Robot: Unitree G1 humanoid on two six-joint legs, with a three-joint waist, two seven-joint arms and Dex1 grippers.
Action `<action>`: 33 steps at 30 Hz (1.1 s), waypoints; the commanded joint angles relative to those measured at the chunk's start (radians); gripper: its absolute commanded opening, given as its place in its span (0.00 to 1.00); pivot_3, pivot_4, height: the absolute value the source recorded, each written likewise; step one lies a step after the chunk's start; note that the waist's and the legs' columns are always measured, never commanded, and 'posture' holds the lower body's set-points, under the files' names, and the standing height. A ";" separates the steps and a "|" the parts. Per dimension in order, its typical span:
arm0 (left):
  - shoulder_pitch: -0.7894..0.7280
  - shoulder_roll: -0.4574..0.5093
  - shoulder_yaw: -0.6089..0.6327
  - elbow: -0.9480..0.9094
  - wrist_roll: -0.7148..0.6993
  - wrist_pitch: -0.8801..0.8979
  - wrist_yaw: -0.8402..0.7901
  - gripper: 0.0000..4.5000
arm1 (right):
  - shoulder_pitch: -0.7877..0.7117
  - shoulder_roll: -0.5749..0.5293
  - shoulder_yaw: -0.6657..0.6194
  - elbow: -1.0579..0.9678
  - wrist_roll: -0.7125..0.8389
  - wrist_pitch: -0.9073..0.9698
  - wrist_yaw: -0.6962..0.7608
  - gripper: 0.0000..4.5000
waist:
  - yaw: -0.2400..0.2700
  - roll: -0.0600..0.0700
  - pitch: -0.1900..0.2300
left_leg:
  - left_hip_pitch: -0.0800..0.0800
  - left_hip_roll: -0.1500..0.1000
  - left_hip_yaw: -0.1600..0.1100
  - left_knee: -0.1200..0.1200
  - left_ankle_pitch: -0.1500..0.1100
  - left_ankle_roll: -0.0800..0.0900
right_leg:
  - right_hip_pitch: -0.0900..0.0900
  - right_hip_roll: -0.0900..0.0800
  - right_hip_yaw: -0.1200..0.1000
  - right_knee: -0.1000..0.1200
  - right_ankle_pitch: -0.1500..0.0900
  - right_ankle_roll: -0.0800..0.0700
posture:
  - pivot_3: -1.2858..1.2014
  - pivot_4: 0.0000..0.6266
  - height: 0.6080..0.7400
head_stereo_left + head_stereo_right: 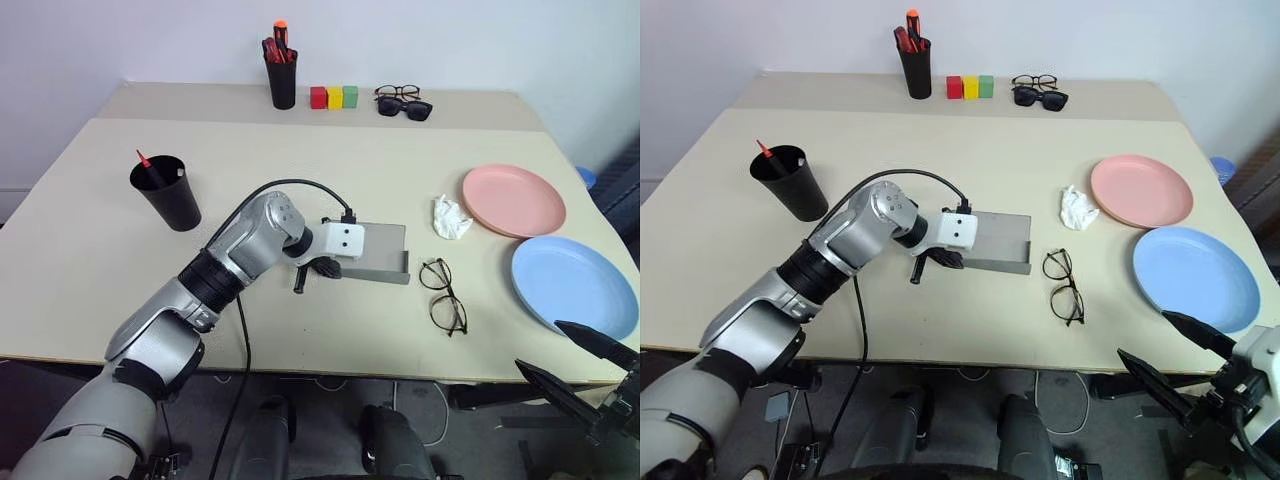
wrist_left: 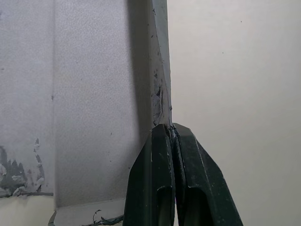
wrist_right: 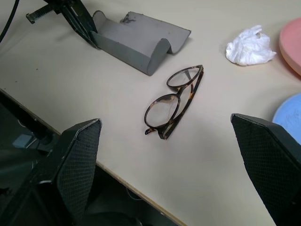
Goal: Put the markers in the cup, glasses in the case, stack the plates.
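The left gripper [image 1: 940, 258] is pinched tight on the thin edge of the grey case [image 1: 998, 241], holding it open on the table [image 1: 300, 150] near the front middle. The right gripper [image 3: 171, 155] hangs low by the table's front right corner with its fingers spread wide and nothing between them. The glasses [image 1: 443, 296] lie folded on the table just to the right of the case, apart from it, lenses flat. Their long axis runs from the far side toward the front edge, roughly crosswise to the case, whose length runs left to right. The step in hand looks to be getting the glasses into the case. To do it well, I'd say the right gripper should come down over the bridge or one rim, close gently on the thin frame, turn the glasses so they line up with the case's length, and lower them in while the left keeps the case steady. The pink plate [image 1: 513, 200] and blue plate [image 1: 574, 284] sit unstacked to the right.
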 commanded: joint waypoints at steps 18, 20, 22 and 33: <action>0.003 -0.049 0.023 -0.049 -0.009 0.071 0.058 0.88 | -0.057 -0.061 0.011 -0.053 -0.013 0.079 -0.093 1.00 | 0.001 0.000 0.000 | -0.001 0.000 0.000 0.000 0.000 0.001 | 0.000 0.000 0.000 -0.001 0.000 0.000 | 0.52 0.24 1.00; -0.001 -0.056 0.036 -0.054 -0.021 0.091 0.061 1.00 | -0.070 -0.075 0.012 -0.053 -0.007 0.114 -0.117 1.00 | 0.001 0.000 0.000 | -0.001 0.000 0.000 0.000 0.000 0.001 | 0.000 0.000 0.000 -0.001 0.000 0.000 | 0.52 0.24 1.00; 0.000 -0.045 0.041 -0.079 -0.032 0.100 0.049 1.00 | -0.079 -0.092 0.020 -0.059 0.002 0.156 -0.140 1.00 | 0.000 0.000 0.000 | -0.001 0.000 0.000 0.000 0.000 0.001 | 0.000 0.000 0.000 0.000 0.001 -0.001 | 0.52 0.24 1.00; 0.093 0.091 0.203 -0.219 -0.073 -0.039 0.178 1.00 | -0.305 -0.286 0.087 -0.057 0.263 0.660 -0.470 1.00 | -0.004 0.001 -0.001 | 0.000 0.000 0.001 0.000 0.000 0.001 | 0.000 0.000 0.001 0.001 0.003 -0.004 | 0.52 0.24 1.00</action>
